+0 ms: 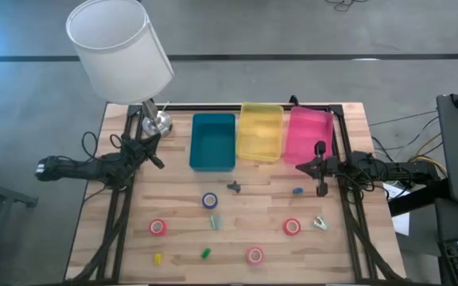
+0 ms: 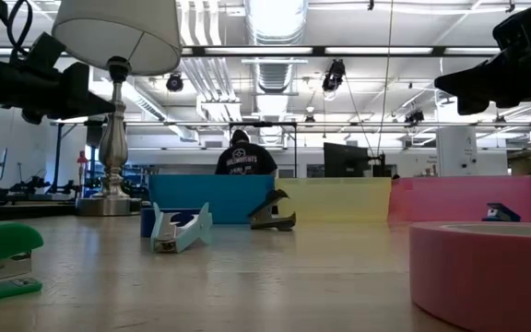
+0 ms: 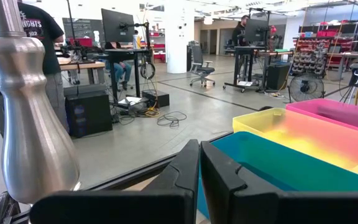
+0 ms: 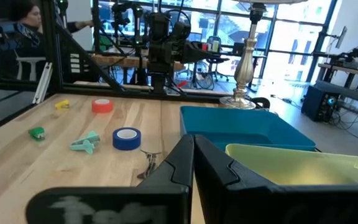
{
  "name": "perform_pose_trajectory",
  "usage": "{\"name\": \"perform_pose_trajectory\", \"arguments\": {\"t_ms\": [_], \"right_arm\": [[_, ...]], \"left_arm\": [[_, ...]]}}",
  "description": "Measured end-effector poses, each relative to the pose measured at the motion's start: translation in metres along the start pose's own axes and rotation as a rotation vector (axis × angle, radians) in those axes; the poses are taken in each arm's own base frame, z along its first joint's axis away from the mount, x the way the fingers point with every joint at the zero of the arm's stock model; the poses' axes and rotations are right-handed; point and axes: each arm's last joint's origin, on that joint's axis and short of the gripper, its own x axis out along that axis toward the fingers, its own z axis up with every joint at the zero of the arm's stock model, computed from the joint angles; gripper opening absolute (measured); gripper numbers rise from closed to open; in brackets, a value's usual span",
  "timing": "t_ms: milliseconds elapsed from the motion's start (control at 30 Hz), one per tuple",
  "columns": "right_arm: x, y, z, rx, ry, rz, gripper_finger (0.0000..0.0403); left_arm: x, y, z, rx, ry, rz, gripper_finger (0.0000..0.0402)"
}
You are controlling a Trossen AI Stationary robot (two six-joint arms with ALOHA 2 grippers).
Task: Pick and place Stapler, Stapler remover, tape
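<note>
Three red-pink tape rolls (image 1: 158, 227) (image 1: 292, 226) (image 1: 254, 255) and one blue roll (image 1: 210, 200) lie flat on the wooden table. The dark staple remover (image 1: 234, 187) sits in front of the bins. A teal staple remover and small staplers are scattered around it: blue (image 1: 298, 191), green (image 1: 206, 253), yellow (image 1: 157, 258) and pale (image 1: 320, 223). My left gripper (image 1: 159, 161) hovers shut near the lamp base, off the teal bin's left side. My right gripper (image 1: 300, 166) hovers shut just in front of the pink bin. Neither touches anything.
The teal bin (image 1: 213, 141), yellow bin (image 1: 261, 132) and pink bin (image 1: 310, 133) stand side by side along the far edge. A lamp with a white shade (image 1: 118, 48) and metal base (image 1: 156, 123) stands at the far left corner. A person stands beyond the table (image 2: 245, 157).
</note>
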Motion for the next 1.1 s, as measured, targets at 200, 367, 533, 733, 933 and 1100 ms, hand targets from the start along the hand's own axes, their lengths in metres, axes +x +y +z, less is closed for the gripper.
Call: {"name": "perform_pose_trajectory", "arguments": {"t_ms": [200,367,533,733,933,1100], "right_arm": [[0.000,0.000,0.000,-0.002,0.000,0.000,0.0009],[0.000,0.000,0.001,0.225,-0.007,0.006,0.0009],[0.000,0.000,0.009,0.399,-0.092,0.015,0.0008],[-0.002,-0.001,0.018,0.409,-0.180,0.027,0.0009],[-0.002,-0.001,0.019,0.304,-0.197,0.015,0.0009],[-0.003,-0.005,0.021,0.145,-0.218,-0.112,0.0009]], "left_arm": [[0.000,0.000,0.000,0.000,0.000,0.000,0.0020],[0.000,0.000,0.000,-0.005,0.000,0.000,0.0020],[0.000,0.000,0.000,-0.053,-0.001,0.000,0.0020],[0.000,0.001,0.002,-0.068,-0.012,0.021,0.0019],[0.000,0.000,0.002,-0.097,-0.010,0.015,0.0021],[0.000,0.000,0.002,-0.116,-0.010,0.007,0.0019]]}}
